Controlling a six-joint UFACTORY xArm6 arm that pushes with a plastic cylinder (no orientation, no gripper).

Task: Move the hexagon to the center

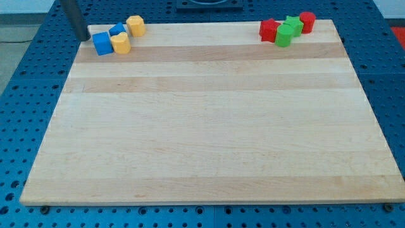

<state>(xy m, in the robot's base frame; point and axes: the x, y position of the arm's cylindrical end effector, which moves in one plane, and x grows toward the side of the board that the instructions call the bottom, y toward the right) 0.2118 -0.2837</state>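
Observation:
A yellow hexagon block (135, 25) sits at the board's top left corner area. Beside it are a blue block (118, 30) of unclear shape, a blue cube (101, 44) and a second yellow block (120, 43) of unclear shape, all packed close together. My tip (84, 38) is at the view's top left, just left of the blue cube, with a small gap between them. The blue cube and the other blocks lie between my tip and the hexagon.
At the top right of the wooden board (209, 126) is a cluster: a red star (269, 30), a green block (283, 36), a green star (293, 25) and a red cylinder (307, 21). Blue perforated table surrounds the board.

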